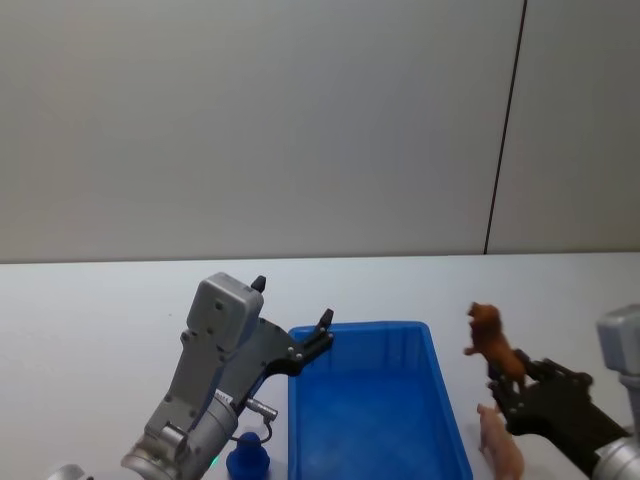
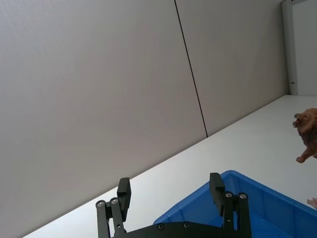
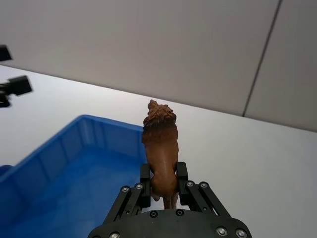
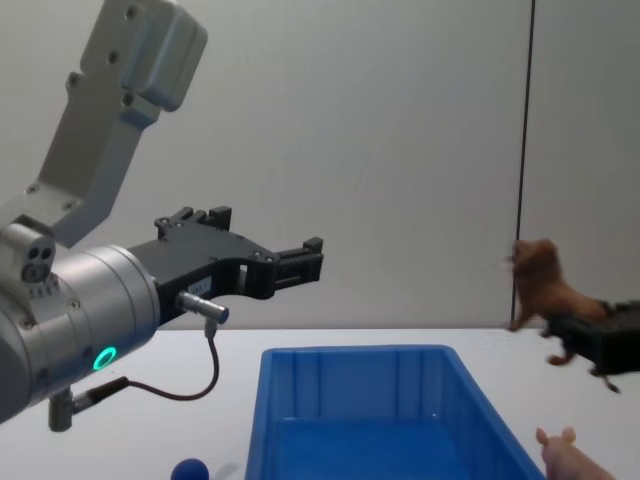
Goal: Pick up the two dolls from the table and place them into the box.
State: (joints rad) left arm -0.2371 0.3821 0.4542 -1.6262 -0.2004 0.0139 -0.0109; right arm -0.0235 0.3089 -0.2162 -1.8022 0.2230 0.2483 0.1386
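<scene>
**Right end effector**, raised just right of the large bright blue plastic bin, is clenched across the flanks of the brown shaggy lion figure. The figure looks light, rigid and smooth, and its broad torso offers a surer hold than its thin legs. **Left end effector** hovers released near the bin's far-left corner. A pale pink pig lies on the tabletop, right of the bin.
</scene>
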